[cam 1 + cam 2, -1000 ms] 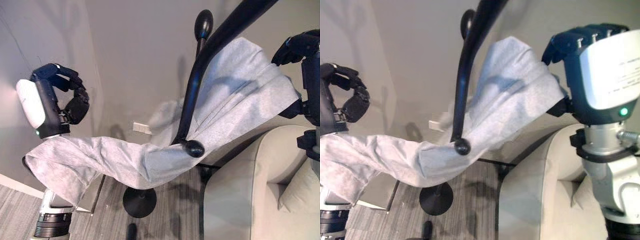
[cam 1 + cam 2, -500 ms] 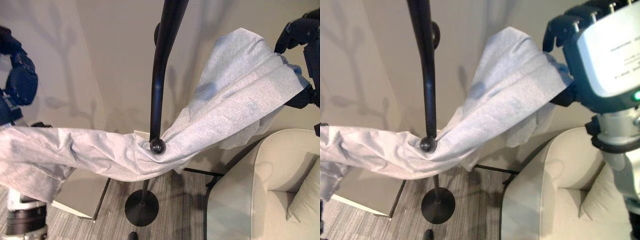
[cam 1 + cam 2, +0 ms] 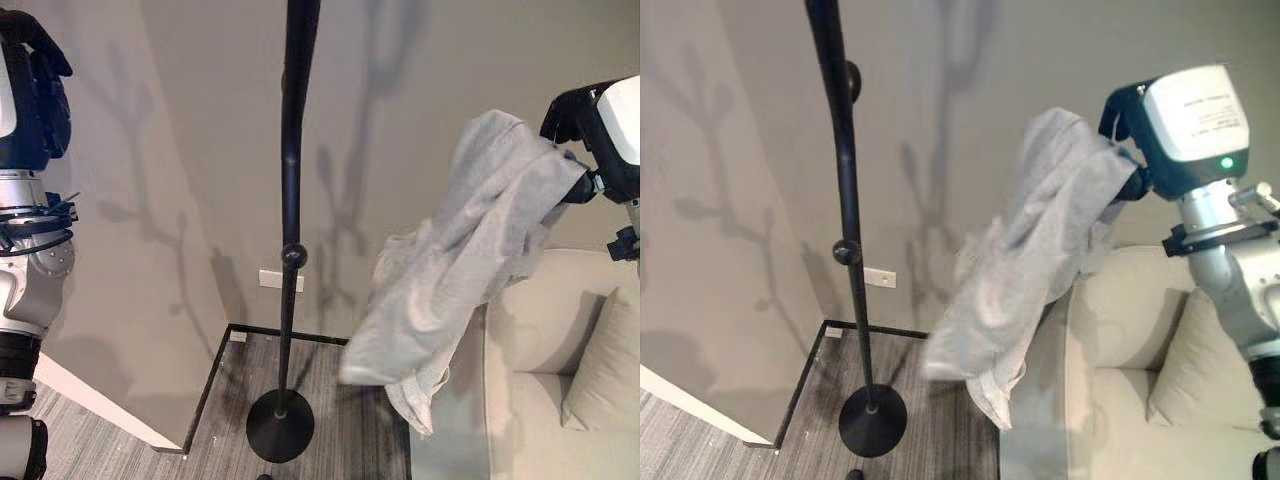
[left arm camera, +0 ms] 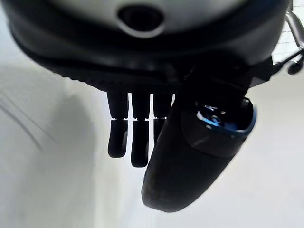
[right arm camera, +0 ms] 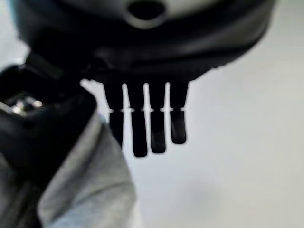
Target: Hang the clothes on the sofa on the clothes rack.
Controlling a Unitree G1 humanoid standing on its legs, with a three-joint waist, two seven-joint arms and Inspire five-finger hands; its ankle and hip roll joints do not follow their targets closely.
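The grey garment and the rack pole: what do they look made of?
Garment: seemingly soft knit cotton or jersey, matte heathered grey; it drapes limp in loose folds from the right hand. Rack pole: probably metal with glossy black paint; highlights run along its length, though painted wood is possible.

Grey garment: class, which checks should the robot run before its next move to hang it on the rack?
1. Garment on rack: not ok; it hangs from the right hand, apart from the pole.
2. Right hand's hold secure: cannot tell; fingers curled, cloth beside the thumb.
3. Left hand free: ok; fingers curled, holding nothing.
4. Rack upright: ok.
5. Peg bare: ok.
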